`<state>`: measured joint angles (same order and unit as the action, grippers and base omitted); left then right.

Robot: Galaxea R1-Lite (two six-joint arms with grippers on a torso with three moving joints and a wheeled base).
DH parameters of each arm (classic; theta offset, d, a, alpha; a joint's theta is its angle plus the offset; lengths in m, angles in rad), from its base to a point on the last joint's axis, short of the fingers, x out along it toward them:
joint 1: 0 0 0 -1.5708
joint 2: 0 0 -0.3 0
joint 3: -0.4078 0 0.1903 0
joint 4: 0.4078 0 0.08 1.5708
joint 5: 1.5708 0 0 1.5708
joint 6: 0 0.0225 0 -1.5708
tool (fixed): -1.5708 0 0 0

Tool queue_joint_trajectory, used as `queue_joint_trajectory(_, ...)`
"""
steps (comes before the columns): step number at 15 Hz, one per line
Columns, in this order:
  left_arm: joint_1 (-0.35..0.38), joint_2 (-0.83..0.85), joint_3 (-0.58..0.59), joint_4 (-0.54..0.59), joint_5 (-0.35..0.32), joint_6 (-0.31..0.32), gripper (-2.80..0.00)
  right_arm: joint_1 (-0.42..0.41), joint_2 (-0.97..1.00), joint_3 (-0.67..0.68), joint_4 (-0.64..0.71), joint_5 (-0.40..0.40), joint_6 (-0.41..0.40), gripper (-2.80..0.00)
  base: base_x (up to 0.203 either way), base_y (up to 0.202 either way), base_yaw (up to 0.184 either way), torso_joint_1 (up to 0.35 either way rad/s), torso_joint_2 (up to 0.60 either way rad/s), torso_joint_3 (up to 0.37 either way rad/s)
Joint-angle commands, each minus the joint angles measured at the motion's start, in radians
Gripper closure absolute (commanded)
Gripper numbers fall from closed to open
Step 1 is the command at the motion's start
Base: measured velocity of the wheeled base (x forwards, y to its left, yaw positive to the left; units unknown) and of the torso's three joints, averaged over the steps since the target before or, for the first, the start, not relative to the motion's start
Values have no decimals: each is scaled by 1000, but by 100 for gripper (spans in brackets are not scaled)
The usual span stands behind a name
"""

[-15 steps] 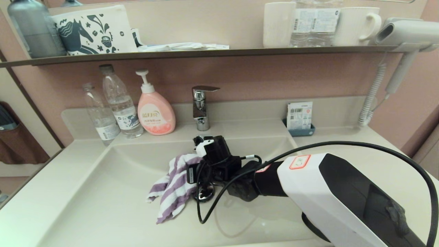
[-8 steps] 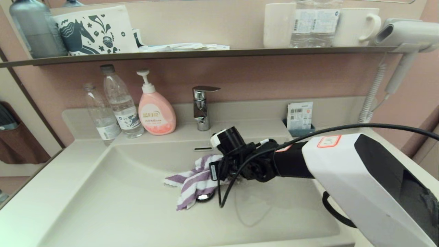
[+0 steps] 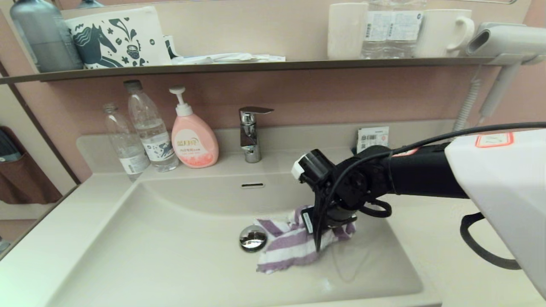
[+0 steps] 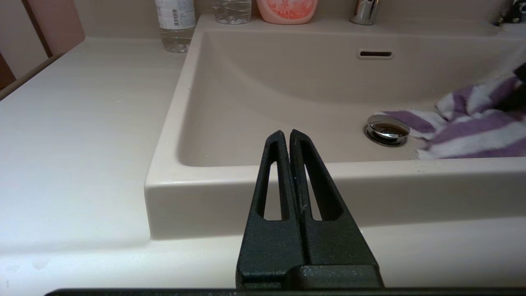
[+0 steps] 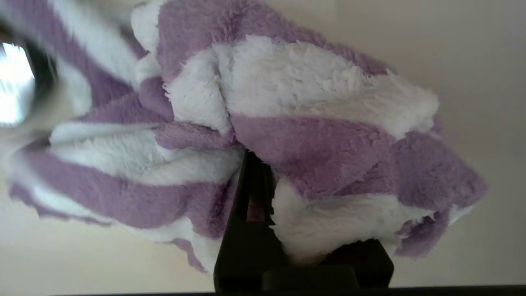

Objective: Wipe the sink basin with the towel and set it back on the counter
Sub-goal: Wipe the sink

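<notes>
In the basin, on its right part, the towel lying bunched on the floor, just right of the drain plug. Right gripper pointing down into the cloth, jaws clamped on a fold of it. Left gripper parked low before the front rim of the basin, jaws pressed together, holding nothing. Counter around the basin; faucet behind.

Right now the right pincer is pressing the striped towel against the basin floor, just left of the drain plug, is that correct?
Not quite: the head view shows the towel lying right of the drain plug, not left. The right pincer does press it against the sink basin floor.
</notes>
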<state>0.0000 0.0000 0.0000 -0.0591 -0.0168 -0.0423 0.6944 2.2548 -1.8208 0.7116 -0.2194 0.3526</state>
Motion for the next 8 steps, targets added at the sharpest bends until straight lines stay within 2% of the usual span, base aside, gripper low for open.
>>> queue_joint_trajectory(1,0,2,0,-1,0,-1,0,24,-28,-17,197,46,0,0,0,0,0,0,0,0)
queue_joint_trajectory(2,0,2,0,-1,0,0,0,55,-11,-28,250,74,-1,0,0,0,0,0,0,0)
queue_joint_trajectory(5,0,2,0,-1,0,-1,0,119,42,-90,261,155,1,0,0,0,0,0,0,0)
queue_joint_trajectory(8,0,2,0,-1,0,-1,0,166,64,-160,230,332,5,0,0,0,0,0,0,0)
